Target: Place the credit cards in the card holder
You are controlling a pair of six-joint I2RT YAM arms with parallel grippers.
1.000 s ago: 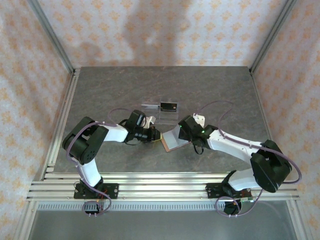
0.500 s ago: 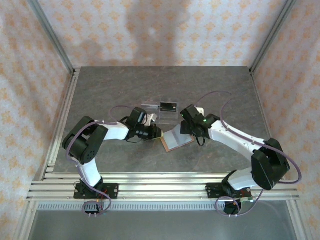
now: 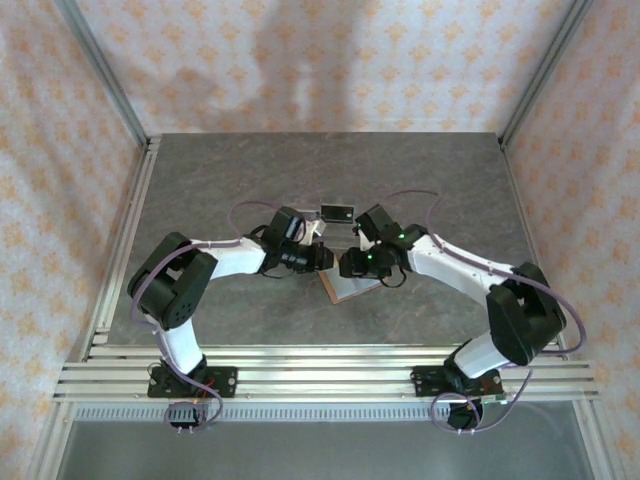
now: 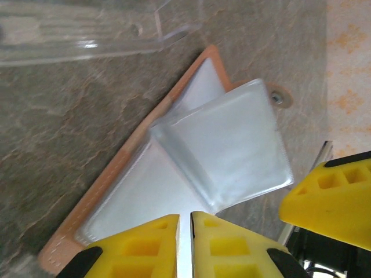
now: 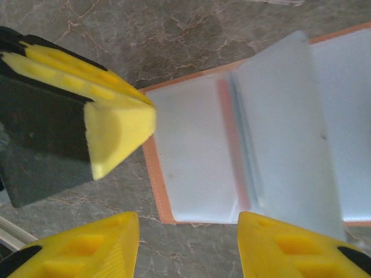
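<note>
A grey-brown table (image 3: 250, 170), veined with pale marbling, was seen spread across the enclosure. A clear plastic stand (image 4: 81, 40) was placed on it towards the middle, its transparent base lying flat on the stone-patterned surface. The space was closed in at the back and on both sides by walls (image 3: 300, 60) papered in pale pink with a repeated orange motif. Slanted aluminium posts (image 3: 105, 70) were set at the back corners, and ribbed aluminium rails (image 3: 320, 375) were laid along the near edge.

Open card holder (image 4: 220, 145) (translucent sleeves)
</note>
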